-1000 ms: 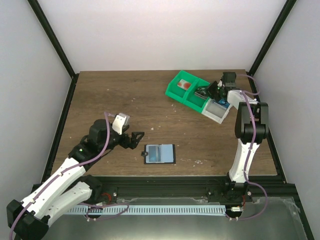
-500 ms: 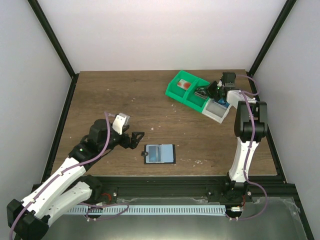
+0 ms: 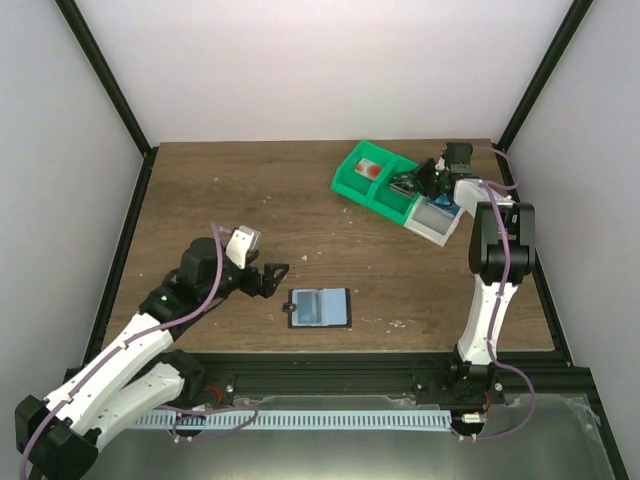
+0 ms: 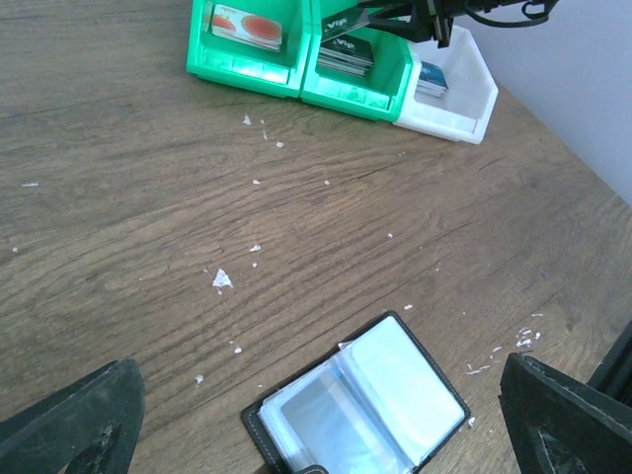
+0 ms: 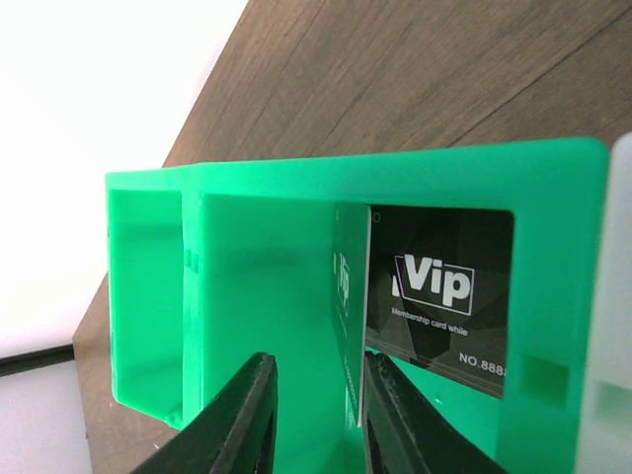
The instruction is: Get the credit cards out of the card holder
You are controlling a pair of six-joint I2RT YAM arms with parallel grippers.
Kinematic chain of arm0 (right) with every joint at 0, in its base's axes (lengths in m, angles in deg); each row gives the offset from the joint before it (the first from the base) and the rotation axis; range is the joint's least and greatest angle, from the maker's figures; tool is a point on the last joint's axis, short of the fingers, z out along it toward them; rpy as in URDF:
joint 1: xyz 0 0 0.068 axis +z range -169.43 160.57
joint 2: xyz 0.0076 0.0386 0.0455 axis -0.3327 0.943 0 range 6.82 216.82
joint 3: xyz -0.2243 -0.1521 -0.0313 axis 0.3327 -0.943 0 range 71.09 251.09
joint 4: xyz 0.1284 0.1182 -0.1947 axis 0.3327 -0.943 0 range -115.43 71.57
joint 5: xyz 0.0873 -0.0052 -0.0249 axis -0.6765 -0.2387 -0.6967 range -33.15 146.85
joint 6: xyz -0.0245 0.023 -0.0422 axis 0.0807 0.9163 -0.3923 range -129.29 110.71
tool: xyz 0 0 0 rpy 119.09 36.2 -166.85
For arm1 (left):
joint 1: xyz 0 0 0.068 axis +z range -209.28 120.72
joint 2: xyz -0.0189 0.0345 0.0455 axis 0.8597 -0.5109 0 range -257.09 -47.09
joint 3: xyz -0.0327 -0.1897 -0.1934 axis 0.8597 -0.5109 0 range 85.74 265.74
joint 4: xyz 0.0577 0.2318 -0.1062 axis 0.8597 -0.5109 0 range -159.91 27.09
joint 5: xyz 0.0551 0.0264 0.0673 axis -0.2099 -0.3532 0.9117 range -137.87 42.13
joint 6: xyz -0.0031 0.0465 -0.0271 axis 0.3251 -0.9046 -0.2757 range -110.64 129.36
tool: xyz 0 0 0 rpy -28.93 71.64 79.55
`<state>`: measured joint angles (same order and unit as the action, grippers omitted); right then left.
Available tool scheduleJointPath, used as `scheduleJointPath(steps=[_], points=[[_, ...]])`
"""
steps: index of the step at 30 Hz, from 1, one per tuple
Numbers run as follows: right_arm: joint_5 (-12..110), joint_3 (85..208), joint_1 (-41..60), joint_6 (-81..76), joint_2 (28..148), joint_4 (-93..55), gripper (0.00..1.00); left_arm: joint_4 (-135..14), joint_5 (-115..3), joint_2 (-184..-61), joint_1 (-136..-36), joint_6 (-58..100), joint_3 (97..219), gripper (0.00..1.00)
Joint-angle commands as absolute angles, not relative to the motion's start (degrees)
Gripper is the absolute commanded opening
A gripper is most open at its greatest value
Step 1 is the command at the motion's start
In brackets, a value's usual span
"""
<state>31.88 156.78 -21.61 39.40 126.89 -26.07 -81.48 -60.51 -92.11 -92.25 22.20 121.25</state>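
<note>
Left gripper [image 3: 278,277] first: jaws spread wide with nothing between them, one dark finger [image 4: 69,425] at each lower corner of the left wrist view. The card holder [image 4: 357,413] lies flat on the table [image 4: 118,197] just ahead of those jaws, inside the span of the gap and a shade toward the right-hand finger. It is opened out, both pale blue-grey panels face up. Its long axis runs on a slant across the gap, not along the line of approach, with the near corner dipping toward the left finger. Neither finger touches it. Whether a card is left in the pockets is hard to say, since the panels read as plain pale film. Over at the right gripper [image 5: 318,373], the fingers stand only a narrow slit apart above the middle compartment of the green bin [image 5: 247,227]. A thin card edge stands in line with that slit, and a black Vip card [image 5: 439,296] sits just beyond. I cannot tell whether the card is pinched or merely standing there. From these jaws the holder is well apart, back across the table toward the arm bases. So the left arm is clearly the nearer one, and by my reading any next grab turns on squaring those open jaws to the holder's slanted axis.
</note>
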Motion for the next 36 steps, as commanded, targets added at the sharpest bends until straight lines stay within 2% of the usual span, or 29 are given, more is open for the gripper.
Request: scheduleJointPath(steps=[1,12,17,21,24,30,36], points=[[33.2,158.3,-22.7,38.2,124.6,-31.3,0.28,-81.3,-59.3,-92.6,-92.1,22.1,121.1,1.00],[35.7,159.6,-22.7,34.1,118.9,-39.3,0.32,-82.1,-56.8,-94.4,-92.1,23.1,121.8,1.00],[36.0,156.0,-22.6,31.7,113.9,-40.6,0.34,-85.0,-44.3,-95.3,-92.1,28.0,123.0,1.00],[31.7,149.4,-22.2,30.3,108.5,-39.9,0.34,-88.0,-42.5,-97.5,-92.1,29.9,125.3,1.00],[29.7,143.1,-20.9,28.9,103.2,-38.1,0.34,-88.0,-48.2,-99.0,-92.1,30.4,127.2,0.99],[26.9,132.4,-18.0,26.4,91.4,-36.8,0.34,-83.8,-59.1,-97.7,-92.1,33.1,126.8,0.86],[24.9,122.7,-13.0,26.1,78.8,-35.5,0.34,-76.6,-67.5,-97.3,-92.1,40.7,121.0,0.76]])
